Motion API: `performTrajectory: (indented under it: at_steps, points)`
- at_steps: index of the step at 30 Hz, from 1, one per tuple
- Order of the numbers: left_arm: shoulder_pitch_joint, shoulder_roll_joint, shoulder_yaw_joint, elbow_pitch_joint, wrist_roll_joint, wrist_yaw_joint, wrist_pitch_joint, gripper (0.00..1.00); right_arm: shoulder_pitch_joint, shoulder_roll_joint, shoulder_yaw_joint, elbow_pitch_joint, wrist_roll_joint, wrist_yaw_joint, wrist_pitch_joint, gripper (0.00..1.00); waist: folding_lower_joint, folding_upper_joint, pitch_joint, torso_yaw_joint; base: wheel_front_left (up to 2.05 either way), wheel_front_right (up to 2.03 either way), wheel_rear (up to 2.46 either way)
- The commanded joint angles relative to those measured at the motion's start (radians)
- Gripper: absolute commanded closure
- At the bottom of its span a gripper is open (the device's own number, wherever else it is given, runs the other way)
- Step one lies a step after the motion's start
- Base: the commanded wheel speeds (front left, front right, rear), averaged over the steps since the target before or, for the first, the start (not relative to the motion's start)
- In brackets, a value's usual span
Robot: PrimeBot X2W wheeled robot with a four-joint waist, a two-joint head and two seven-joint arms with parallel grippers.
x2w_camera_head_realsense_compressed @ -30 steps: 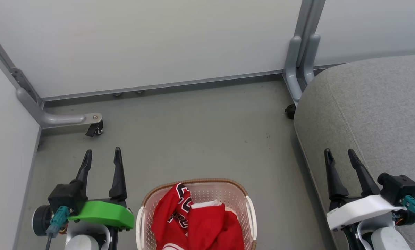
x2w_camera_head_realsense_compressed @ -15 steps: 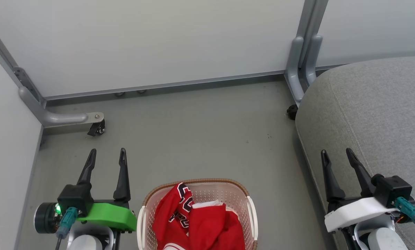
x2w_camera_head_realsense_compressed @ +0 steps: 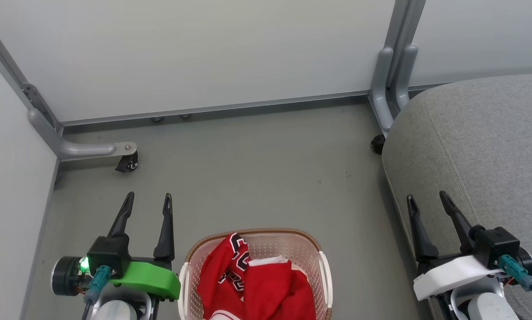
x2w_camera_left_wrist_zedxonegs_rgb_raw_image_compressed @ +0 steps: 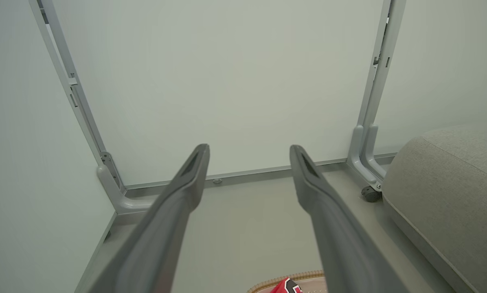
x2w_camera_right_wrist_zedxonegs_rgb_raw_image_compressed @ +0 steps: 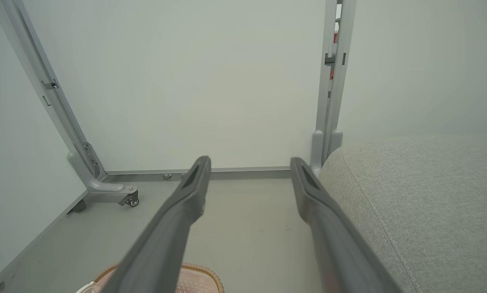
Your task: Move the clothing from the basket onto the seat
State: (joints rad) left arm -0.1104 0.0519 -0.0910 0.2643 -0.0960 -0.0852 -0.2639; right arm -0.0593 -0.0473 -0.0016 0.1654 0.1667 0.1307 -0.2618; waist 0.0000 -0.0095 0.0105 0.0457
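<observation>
The red jersey (x2w_camera_head_realsense_compressed: pixel 259 284) lies crumpled in the cream basket (x2w_camera_head_realsense_compressed: pixel 306 242) at the bottom middle of the head view; a corner of the jersey (x2w_camera_left_wrist_zedxonegs_rgb_raw_image_compressed: pixel 286 286) and the woven rim of the basket (x2w_camera_left_wrist_zedxonegs_rgb_raw_image_compressed: pixel 276 280) peek into the left wrist view. The grey seat (x2w_camera_head_realsense_compressed: pixel 479 146) fills the right side, and shows too as the seat (x2w_camera_right_wrist_zedxonegs_rgb_raw_image_compressed: pixel 410 199) in the right wrist view. My left gripper (x2w_camera_head_realsense_compressed: pixel 148 201) stands open left of the basket, holding nothing. My right gripper (x2w_camera_head_realsense_compressed: pixel 426 200) stands open over the seat's near edge, holding nothing.
Pale partition panels close off the back and left. A grey foot with a caster (x2w_camera_head_realsense_compressed: pixel 128 162) juts out at the left, and a grey upright post (x2w_camera_head_realsense_compressed: pixel 390 75) with a caster (x2w_camera_head_realsense_compressed: pixel 376 143) stands by the seat. Bare grey floor (x2w_camera_head_realsense_compressed: pixel 257 169) lies beyond the basket.
The whole head picture has shifted a little rightward, so the camera moved. Both grippers have drawn slightly inward toward the basket, still open.
</observation>
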Motion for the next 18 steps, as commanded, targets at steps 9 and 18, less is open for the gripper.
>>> performTrajectory:
  at_steps: [9,18]
  points:
    - [-0.02,0.001,0.006,0.02,-0.012,-0.009,-0.001,0.0,-0.003,-0.006,0.003,0.017,0.017,0.0,-0.005,0.0,0.0,0.0095,-0.001,0.003,0.0,0.0,0.0]
    - [-0.022,0.0,0.008,0.024,-0.013,-0.013,-0.001,0.0,-0.006,-0.005,0.007,0.022,0.019,0.0,-0.005,0.0,0.0,0.0095,0.003,0.0,0.0,0.0,0.0]
